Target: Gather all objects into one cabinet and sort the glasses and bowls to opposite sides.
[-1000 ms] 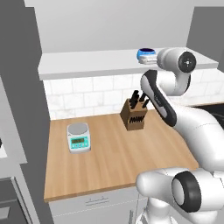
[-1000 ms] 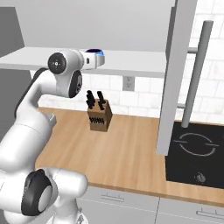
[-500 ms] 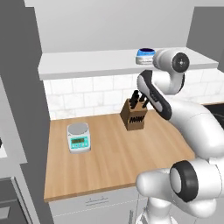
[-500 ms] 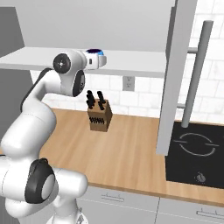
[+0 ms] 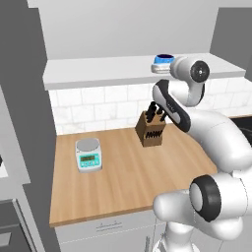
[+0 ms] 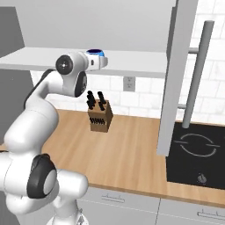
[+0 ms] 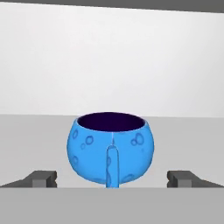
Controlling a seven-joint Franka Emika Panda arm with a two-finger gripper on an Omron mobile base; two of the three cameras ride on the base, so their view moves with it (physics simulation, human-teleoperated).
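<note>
A: Hand view is showing the blue cup (image 7: 110, 148) upright on the white shelf (image 7: 35, 131), handle facing camera, gripper (image 7: 112, 178) gaping wide, fingertips flanking it without touching.

B: Left base view is adding the scale (image 5: 88, 154) and knife block (image 5: 152, 129) below.

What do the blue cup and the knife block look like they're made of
Blue cup: looks like glazed ceramic, with a glossy bright-blue skin, bubble-like spots and a dark inside; it could also be plastic. Knife block: seems to be matte brown wood, with dark handles sticking out of it.
</note>
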